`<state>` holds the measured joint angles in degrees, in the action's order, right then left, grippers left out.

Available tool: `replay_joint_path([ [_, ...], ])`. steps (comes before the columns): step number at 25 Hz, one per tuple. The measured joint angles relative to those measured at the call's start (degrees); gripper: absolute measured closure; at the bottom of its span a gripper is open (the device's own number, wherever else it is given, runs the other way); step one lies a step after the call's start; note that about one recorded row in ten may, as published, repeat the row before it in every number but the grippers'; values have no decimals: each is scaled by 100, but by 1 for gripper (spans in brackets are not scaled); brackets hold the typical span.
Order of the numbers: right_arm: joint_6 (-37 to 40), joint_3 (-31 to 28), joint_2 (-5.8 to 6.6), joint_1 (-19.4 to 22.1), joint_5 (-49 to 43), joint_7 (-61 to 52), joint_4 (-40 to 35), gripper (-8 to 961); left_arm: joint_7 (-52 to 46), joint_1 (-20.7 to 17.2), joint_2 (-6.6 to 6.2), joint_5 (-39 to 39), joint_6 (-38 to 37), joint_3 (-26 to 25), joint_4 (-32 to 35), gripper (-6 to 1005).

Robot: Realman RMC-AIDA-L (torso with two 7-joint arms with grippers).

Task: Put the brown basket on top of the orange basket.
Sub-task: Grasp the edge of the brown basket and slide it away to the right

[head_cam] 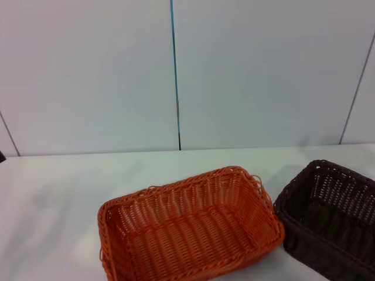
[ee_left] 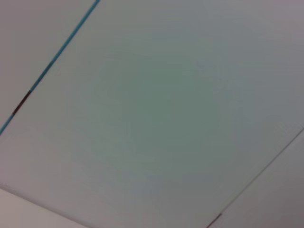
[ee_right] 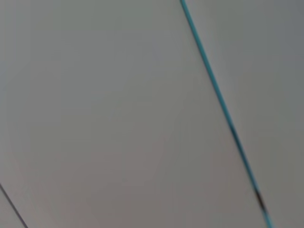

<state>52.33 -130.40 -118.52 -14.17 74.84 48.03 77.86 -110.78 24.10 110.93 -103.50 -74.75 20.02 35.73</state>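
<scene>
The orange basket rests on the white table, near the front and slightly left of centre, open side up and turned at an angle. Just to its right stands the brown basket, also upright, partly cut off by the picture's right and bottom edges. The two baskets stand close together; I cannot tell if they touch. Neither gripper appears in the head view. Both wrist views face only the pale wall panels.
A pale panelled wall with a thin blue seam rises behind the table's far edge. Bare tabletop stretches to the left of and behind the orange basket.
</scene>
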Motion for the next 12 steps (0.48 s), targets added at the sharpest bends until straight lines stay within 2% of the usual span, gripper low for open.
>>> replay_joint_path([
  [4,955,-140,41,-192,-1999,-1746,1245,195,57,-33,16,-11,74,-7,18,138],
  [5,1525,-247,86,-385,-2720,-2294,1635,195,61,-43,16,-13,84,-7,27,138],
  [6,1525,-247,86,-385,-2720,-2294,1635,195,62,-48,16,-22,89,-8,34,138],
  [9,2591,-507,237,-834,-3521,-2913,1777,195,31,-56,6,-202,96,-16,71,138],
  [12,3293,-685,358,-1164,-4069,-3083,1613,195,11,-45,-10,-429,107,-31,113,138],
])
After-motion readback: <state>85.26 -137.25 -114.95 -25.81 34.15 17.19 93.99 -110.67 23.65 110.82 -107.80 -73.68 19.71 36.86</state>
